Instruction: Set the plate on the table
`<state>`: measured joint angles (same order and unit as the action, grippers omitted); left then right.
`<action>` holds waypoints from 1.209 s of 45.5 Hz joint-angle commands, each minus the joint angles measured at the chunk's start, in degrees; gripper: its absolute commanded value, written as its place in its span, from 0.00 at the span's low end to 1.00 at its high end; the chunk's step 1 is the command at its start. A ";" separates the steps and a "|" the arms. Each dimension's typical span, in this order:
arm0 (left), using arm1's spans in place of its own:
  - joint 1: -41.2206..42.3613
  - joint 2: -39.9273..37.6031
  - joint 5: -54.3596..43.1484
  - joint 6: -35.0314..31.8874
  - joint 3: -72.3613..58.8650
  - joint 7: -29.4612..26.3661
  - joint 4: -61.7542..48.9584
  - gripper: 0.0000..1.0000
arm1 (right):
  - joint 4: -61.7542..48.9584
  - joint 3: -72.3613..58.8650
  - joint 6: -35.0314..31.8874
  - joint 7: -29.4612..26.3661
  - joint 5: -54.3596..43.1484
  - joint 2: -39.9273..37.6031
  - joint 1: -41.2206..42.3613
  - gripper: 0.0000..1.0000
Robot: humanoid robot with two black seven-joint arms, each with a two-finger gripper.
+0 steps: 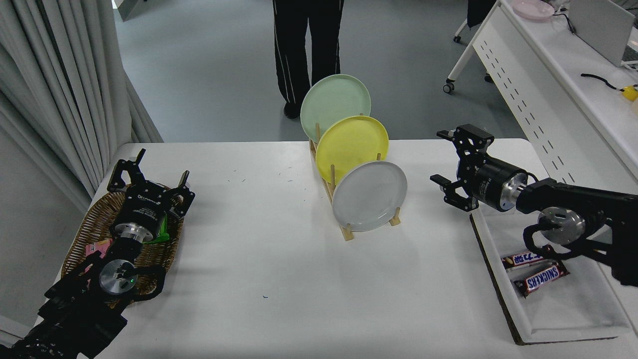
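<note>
The light-grey plate (pixel 370 195) stands on edge in the front slot of a wooden rack (pixel 347 230) near the middle of the white table (pixel 279 269). A yellow plate (pixel 352 144) and a pale green plate (pixel 335 102) stand behind it in the same rack. My right gripper (pixel 443 157) is open and empty, turned sideways with its fingers pointing left, a short way right of the grey plate and apart from it. My left gripper (pixel 149 172) is open and parked over a basket at the lower left.
A wicker basket (pixel 94 229) sits at the table's left edge. A white tray (pixel 553 299) with candy bars (pixel 541 278) lies at the right. A person's legs (pixel 306 50) stand behind the table. A perforated white desk (pixel 543 94) stands at the upper right.
</note>
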<state>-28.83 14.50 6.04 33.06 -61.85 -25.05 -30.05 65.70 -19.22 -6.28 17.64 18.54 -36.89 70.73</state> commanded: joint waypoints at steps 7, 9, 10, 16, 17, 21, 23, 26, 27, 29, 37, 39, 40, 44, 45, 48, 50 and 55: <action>0.00 0.00 0.02 -0.02 -0.02 0.00 -0.01 1.00 | 1.45 -1.53 1.79 -12.18 7.74 0.32 4.60 0.99; 0.00 0.00 0.02 -0.02 -0.02 0.00 -0.10 1.00 | 1.36 -0.48 2.50 -12.97 7.92 0.94 4.07 0.99; 0.00 0.00 -0.06 -0.02 -0.02 0.00 -0.01 1.00 | 1.27 0.40 2.67 -13.68 7.74 1.47 3.89 0.99; 0.00 0.00 0.02 -0.02 -0.02 0.00 -0.10 1.00 | -1.36 2.51 3.20 -15.96 6.87 2.52 2.93 0.99; 0.00 0.00 0.02 0.07 -0.02 0.00 -0.01 1.00 | -2.06 2.52 3.38 -16.14 6.60 3.22 2.93 0.99; 0.00 0.00 0.02 -0.02 -0.02 0.00 -0.01 1.00 | -5.58 2.51 3.64 -16.32 5.02 6.74 2.93 0.99; 0.00 0.00 0.02 0.07 -0.02 0.00 -0.01 1.00 | -6.72 2.87 3.99 -16.41 4.06 7.88 3.10 0.99; 0.00 0.00 0.02 -0.02 -0.02 0.00 -0.01 1.00 | -7.26 4.00 4.87 -16.41 3.88 8.32 3.19 0.99; 0.00 0.00 0.02 -0.02 -0.02 0.00 -0.01 1.00 | -7.26 4.53 5.13 -16.41 3.70 8.41 3.10 0.99; 0.00 0.00 0.02 -0.01 -0.02 0.00 -0.01 1.00 | -7.26 5.50 5.58 -16.41 3.26 8.68 3.01 0.99; 0.00 0.00 0.02 0.07 -0.02 0.00 -0.01 1.00 | -7.34 6.82 7.59 -16.32 3.61 11.22 3.10 0.99; 0.00 0.00 0.02 -0.02 -0.02 0.00 -0.10 1.00 | -7.34 7.43 8.30 -16.32 3.87 11.75 3.10 0.99; 0.00 0.00 0.02 -0.02 -0.02 0.00 -0.01 1.00 | -7.34 7.70 8.65 -16.32 4.22 11.93 3.01 0.99; 0.00 0.00 0.02 -0.02 -0.02 0.00 -0.01 1.00 | -7.34 8.84 9.97 -16.41 4.75 12.72 2.93 0.99; 0.00 0.00 0.02 0.07 0.07 0.00 -0.01 1.00 | -7.34 9.10 10.23 -16.41 4.93 12.81 2.93 0.99; 0.00 0.00 0.02 -0.02 -0.02 0.00 -0.01 1.00 | -7.43 9.46 10.76 -16.41 5.63 12.98 2.93 0.99; 0.00 0.00 0.02 -0.01 -0.02 0.00 -0.10 1.00 | -7.43 9.46 10.85 -16.49 5.98 13.33 2.93 0.99; 0.00 0.00 0.02 -0.02 -0.02 0.00 -0.01 1.00 | -8.66 9.46 11.11 -17.90 6.16 14.83 2.84 0.98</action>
<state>-28.83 14.50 6.07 33.06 -61.88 -25.05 -30.07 58.41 -10.90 3.25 1.25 23.72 -24.57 73.69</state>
